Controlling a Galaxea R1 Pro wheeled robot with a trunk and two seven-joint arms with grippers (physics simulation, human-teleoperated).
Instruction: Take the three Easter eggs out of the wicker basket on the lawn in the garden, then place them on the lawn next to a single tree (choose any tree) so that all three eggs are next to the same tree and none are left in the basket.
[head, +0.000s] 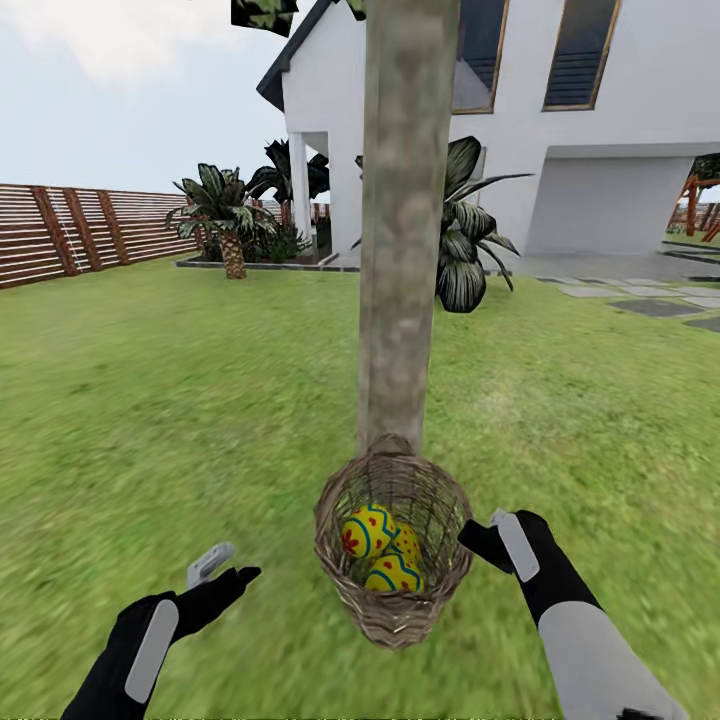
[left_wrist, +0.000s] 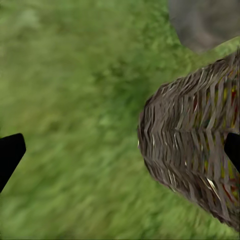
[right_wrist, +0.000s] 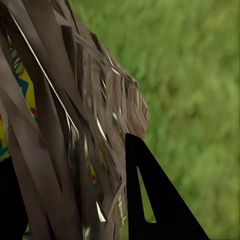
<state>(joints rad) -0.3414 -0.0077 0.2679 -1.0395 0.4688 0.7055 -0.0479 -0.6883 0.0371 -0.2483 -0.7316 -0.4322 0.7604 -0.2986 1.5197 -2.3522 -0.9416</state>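
The wicker basket is held up above the lawn right in front of the tree, whose pale trunk rises just behind it. Three Easter eggs lie inside it: one on top, one behind and one lower down. My right gripper is at the basket's right rim. In the right wrist view the woven wall sits between its fingers, shut on it, with an egg showing through. My left gripper hangs open left of the basket, apart from it.
A brown slatted fence runs along the far left. Palm-like plants and a broad-leaved plant stand before the white house. Grey paving stones lie at the far right. Grass spreads wide on both sides of the trunk.
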